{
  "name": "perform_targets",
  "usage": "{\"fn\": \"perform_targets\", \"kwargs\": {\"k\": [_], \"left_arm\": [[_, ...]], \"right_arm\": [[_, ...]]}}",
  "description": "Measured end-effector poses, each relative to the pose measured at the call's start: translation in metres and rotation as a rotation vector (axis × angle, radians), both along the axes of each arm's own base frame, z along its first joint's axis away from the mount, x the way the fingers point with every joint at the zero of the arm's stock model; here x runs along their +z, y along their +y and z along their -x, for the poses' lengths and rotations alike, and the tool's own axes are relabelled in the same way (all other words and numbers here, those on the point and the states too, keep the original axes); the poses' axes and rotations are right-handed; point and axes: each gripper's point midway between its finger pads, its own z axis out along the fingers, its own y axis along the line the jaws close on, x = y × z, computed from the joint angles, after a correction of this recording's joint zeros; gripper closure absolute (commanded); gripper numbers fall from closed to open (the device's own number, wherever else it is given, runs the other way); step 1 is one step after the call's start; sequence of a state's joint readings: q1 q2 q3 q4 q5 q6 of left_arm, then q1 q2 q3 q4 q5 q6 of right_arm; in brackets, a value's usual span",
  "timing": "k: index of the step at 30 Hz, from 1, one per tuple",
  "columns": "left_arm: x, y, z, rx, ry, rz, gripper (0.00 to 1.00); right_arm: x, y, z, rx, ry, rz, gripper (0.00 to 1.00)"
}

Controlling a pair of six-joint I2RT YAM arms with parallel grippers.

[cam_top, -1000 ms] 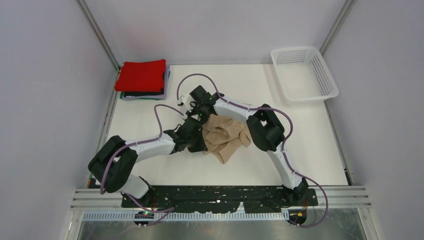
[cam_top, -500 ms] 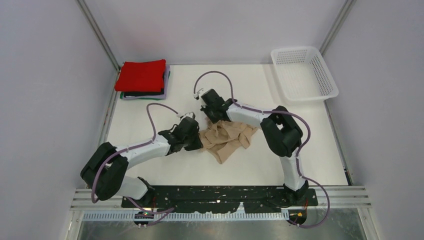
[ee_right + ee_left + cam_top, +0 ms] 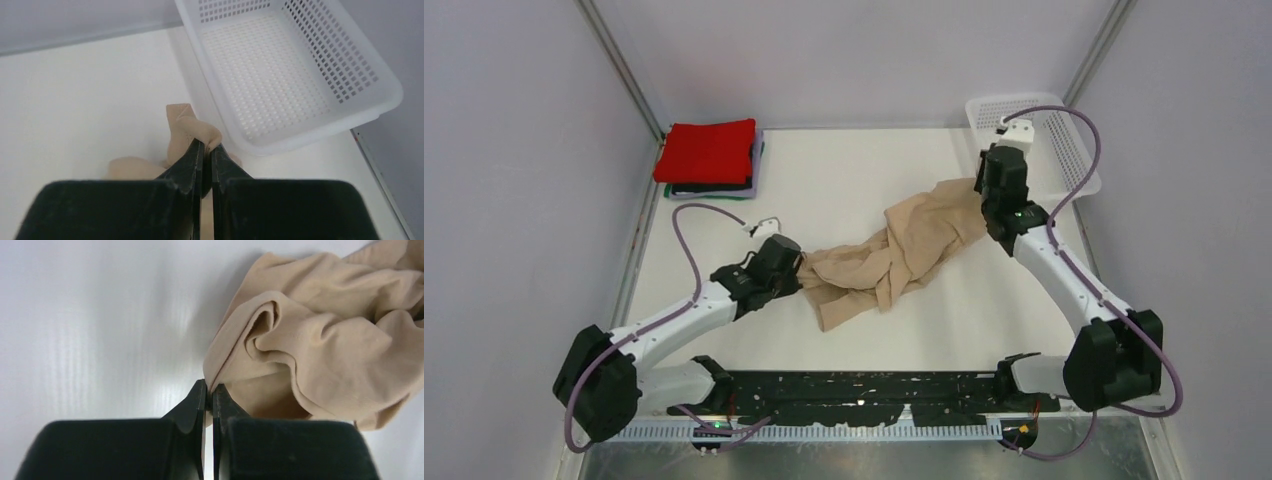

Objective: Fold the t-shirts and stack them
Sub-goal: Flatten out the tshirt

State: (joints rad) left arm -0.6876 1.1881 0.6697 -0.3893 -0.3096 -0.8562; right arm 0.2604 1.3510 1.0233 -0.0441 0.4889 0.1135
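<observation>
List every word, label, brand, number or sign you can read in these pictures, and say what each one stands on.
None: no readable text in any view.
The beige t-shirt is plain, the red folded t-shirt on top of the stack shows no print, and the white mesh basket bears no visible marking.

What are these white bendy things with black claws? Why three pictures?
They are two robot arms bolted to a white table. One picture looks down from above; the other two come from a camera on each wrist, so you see black fingers close up. The left gripper and the right gripper are each pinched shut on one beige t-shirt, stretched between them. A stack of folded shirts, red on top, lies at the far left, and a white basket at the far right.
</observation>
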Motion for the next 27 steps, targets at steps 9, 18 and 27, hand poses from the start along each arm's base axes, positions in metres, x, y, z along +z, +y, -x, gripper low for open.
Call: {"fn": "perform_targets", "kwargs": {"k": [9, 18, 27], "left_arm": [[0.117, 0.047, -0.017, 0.155, -0.317, -0.02, 1.0], [0.291, 0.131, 0.025, 0.33, -0.828, 0.12, 1.0], [0.383, 0.207, 0.099, 0.433, -1.105, 0.227, 1.0]], "right_arm": [[0.095, -0.022, 0.041, -0.019, -0.249, -0.048, 0.95], [0.233, -0.041, 0.124, 0.0, -0.61, -0.079, 0.95], [0.333, -0.066, 0.242, 0.011, -0.952, -0.115, 0.95]]}}
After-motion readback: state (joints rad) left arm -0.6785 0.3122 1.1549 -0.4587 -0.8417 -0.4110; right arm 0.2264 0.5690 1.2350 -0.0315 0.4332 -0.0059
